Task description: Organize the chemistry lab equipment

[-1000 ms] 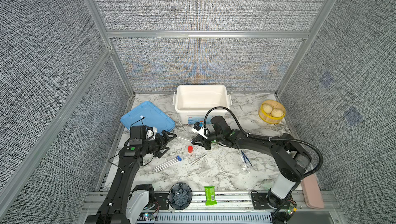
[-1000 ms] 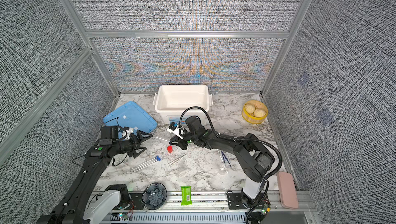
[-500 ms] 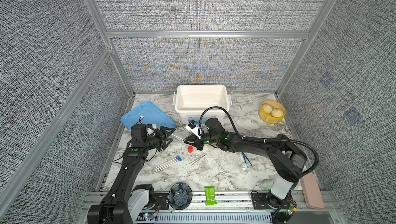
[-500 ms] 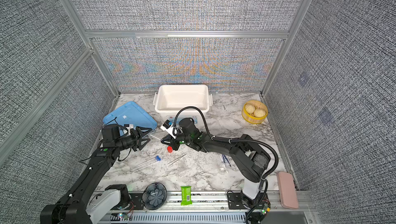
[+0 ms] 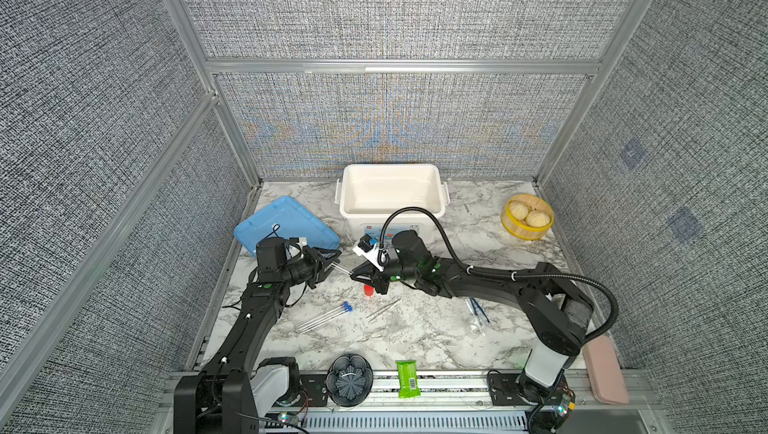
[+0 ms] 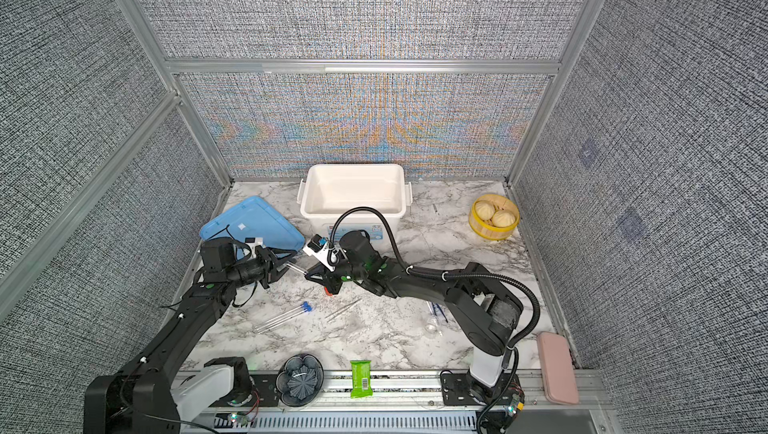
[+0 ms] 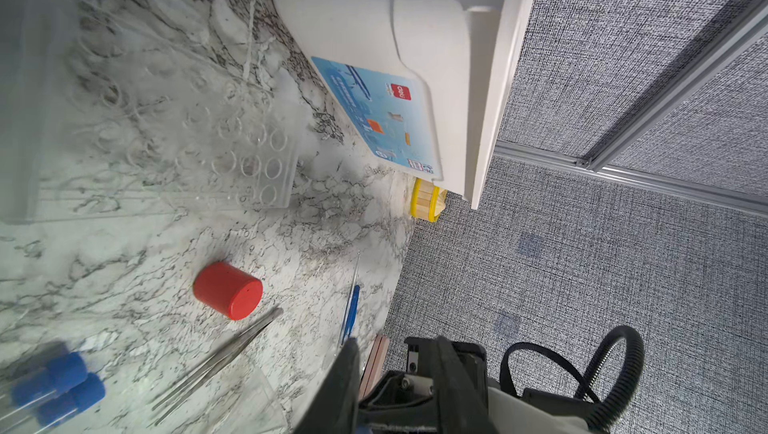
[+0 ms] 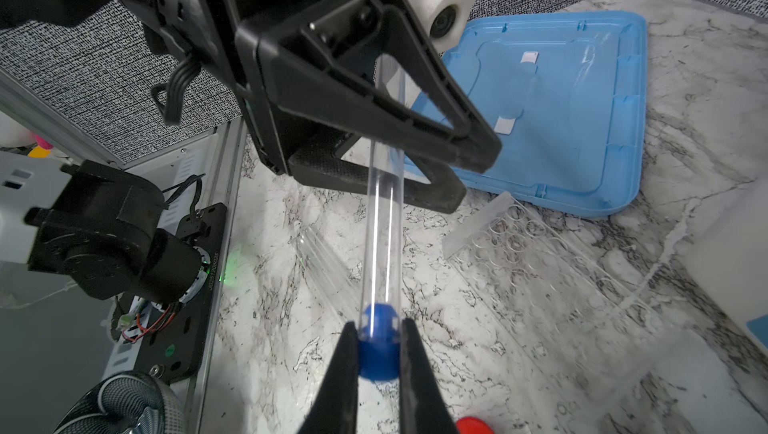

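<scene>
One blue-capped tube (image 8: 384,224) bridges both arms, held off the bench (image 5: 419,328). Right jaws are clamped on its blue cap. Left jaws straddle the clear far end, can't tell if they're pinching. Two more tubes (image 5: 326,316) lie flat on the bench nearby. The red-capped vial (image 5: 368,291) is just beside the right jaws.

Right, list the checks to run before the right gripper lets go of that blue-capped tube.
1. The tube is pinched by its blue cap in the right gripper: ok.
2. The tube passes between the fingers of the left gripper: ok.
3. The left gripper is firmly shut on the tube: cannot tell.
4. The tube is held above the marble table: ok.
5. The white bin is open, with the blue lid lying beside it: ok.
</scene>
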Available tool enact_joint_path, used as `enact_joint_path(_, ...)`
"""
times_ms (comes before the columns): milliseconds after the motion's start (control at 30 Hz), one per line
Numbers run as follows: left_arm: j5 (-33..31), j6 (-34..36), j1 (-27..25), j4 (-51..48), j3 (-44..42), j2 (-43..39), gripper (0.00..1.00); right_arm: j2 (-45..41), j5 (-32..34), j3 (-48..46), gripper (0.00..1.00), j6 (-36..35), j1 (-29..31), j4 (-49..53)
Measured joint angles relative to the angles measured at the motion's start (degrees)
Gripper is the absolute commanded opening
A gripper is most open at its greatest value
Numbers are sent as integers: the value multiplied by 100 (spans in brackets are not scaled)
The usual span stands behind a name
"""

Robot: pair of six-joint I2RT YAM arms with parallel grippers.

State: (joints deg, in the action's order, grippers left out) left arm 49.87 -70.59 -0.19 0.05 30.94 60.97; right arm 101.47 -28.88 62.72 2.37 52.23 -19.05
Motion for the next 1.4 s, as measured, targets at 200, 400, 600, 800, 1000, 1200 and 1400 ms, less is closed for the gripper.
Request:
enact_joint_path(200,15,-31,0,-24,-15,4,19,-55,116,11,28,-15,4,68)
enact_joint_path(400,20,-105,-2,-17,-15,0,14,-269,203,-212,44,20,4,48)
enact_joint_path(600,20,-188,-2,-15,-15,-7,14,-787,273,-872,56,-229,2,-404)
enact_joint_path(800,96,-251,0,-140,-17,-96,14,-986,177,-1829,64,-1738,2,-1502)
enact_joint_path(1000,175,-376,-2,-341,-44,-348,14,-190,389,-2031,65,-3545,-9,-3309)
enact_joint_path(1200,306,-640,-2,-437,-31,-437,15,544,599,-1604,61,-4347,57,-4675)
enact_joint_path(1400,396,-820,-4,-428,-70,-568,16,542,599,-1635,51,-4527,-4,-5287)
